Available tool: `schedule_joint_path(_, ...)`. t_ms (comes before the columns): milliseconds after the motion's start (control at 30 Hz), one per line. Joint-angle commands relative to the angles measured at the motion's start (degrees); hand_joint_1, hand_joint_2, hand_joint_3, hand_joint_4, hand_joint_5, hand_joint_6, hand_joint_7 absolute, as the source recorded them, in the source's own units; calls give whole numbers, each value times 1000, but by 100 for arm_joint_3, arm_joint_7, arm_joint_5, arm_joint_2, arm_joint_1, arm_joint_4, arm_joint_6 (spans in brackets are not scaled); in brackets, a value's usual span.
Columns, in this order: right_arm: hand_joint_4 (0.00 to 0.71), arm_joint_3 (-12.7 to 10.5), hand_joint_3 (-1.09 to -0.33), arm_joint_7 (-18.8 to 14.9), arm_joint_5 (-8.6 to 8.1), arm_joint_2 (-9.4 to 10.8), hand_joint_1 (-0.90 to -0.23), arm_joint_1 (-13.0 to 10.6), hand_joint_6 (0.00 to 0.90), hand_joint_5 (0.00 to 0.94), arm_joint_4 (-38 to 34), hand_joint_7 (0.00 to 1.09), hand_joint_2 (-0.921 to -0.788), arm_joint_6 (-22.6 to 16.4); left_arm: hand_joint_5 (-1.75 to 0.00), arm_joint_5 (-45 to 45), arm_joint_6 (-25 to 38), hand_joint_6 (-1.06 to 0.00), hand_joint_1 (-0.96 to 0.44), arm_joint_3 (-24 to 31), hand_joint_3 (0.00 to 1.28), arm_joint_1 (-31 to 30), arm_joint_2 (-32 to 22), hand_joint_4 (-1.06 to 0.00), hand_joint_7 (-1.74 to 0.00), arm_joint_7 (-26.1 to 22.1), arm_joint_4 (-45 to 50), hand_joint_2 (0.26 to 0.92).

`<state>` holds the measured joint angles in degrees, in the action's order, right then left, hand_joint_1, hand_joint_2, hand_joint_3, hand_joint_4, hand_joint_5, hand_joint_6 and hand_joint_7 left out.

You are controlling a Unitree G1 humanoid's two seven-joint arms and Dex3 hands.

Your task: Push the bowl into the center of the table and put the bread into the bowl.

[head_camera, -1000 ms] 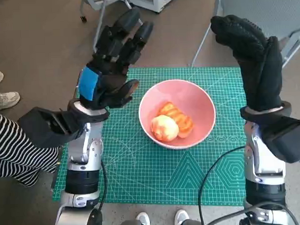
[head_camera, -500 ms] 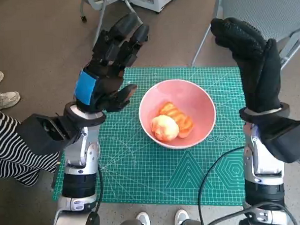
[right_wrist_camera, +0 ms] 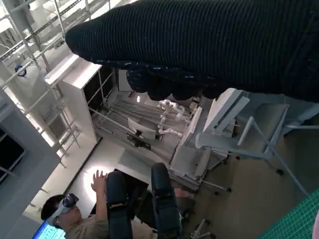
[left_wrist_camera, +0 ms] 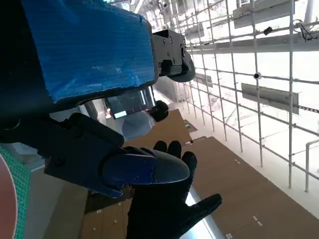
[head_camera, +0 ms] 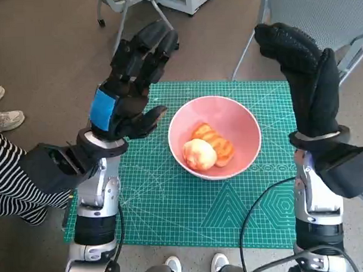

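In head view bread in bowl, right wrist view a person

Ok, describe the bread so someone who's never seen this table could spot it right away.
Start at the green cutting mat covering the table, then find the pink bowl near its middle, between the two raised hands. The bread lies inside it: orange-glazed and pale pieces, the only thing in the bowl.

Robotics lab: parked robot arms

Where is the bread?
In the head view, the bread lies inside the pink bowl, mid-mat between both raised hands.
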<state>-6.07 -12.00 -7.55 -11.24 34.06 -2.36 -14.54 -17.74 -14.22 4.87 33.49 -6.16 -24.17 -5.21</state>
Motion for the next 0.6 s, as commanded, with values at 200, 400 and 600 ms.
schedule_joint_path(200,218,30,-748,12,50,-14,-723,-234,71,5,103,541,-921,121,-3,132,100,1,-570,-80,264,-100,-56,-155,-613,109,165,920)
schedule_joint_path(400,219,30,-747,18,53,-4,-727,-266,70,5,104,543,-921,111,-5,169,120,1,-555,-90,259,-116,-66,-158,-625,134,202,920)
schedule_joint_path(600,217,32,-744,31,46,28,-731,-282,68,4,77,545,-921,96,-5,117,211,1,-543,-53,259,-110,-76,-158,-640,131,203,920)
